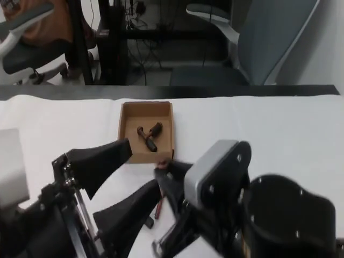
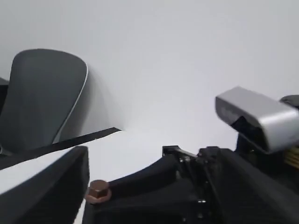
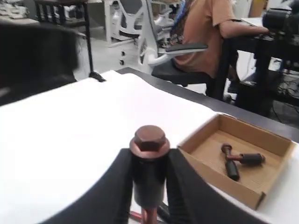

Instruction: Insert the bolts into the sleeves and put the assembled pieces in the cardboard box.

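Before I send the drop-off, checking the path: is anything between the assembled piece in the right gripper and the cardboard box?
Nothing visible does. The right gripper holds the assembled piece, and only bare white bench lies between it and the cardboard box. Two pieces already lie inside, leaving free floor.

No text, label, number or sign can be read on the cardboard box (image 3: 212,175) or elsewhere.

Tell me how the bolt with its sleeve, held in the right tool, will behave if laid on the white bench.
Probably it rolls a little: the sleeve looks round and smooth, but the six-sided head of the bolt may stop it. The copper-coloured bolt looks like metal, so likely stiff and heavy for its size.
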{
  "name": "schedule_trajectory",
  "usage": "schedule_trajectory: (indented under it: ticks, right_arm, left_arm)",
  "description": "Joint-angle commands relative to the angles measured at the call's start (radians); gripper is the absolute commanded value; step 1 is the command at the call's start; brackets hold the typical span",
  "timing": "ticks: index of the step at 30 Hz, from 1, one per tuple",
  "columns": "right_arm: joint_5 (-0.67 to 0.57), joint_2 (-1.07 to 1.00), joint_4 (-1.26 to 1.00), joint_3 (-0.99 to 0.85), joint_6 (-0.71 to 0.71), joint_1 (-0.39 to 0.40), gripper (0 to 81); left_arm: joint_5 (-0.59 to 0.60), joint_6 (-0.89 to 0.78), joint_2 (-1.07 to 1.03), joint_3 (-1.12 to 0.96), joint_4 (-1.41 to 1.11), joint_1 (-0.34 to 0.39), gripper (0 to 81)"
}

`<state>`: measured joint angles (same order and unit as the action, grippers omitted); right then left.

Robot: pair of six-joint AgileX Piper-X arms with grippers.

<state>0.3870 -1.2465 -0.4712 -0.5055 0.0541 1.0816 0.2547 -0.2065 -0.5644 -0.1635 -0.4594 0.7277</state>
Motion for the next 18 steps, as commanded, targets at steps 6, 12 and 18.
schedule_trajectory:
  ticks: [6, 12, 18]
  right_arm:
    - [-0.186, 0.004, 0.113, -0.063, 0.006, -0.269, 0.0]
    - [-0.312, 0.004, 0.229, -0.125, 0.006, -0.372, 0.0]
    - [-0.45, -0.004, 0.315, -0.187, 0.052, -0.415, 0.0]
  left_arm:
    - [-0.149, 0.044, -0.027, -0.012, 0.385, 0.0, 70.0]
    - [-0.073, 0.331, -0.217, -0.12, 0.565, -0.058, 62.2]
    - [-0.027, 0.543, -0.495, -0.361, 0.745, -0.252, 62.3]
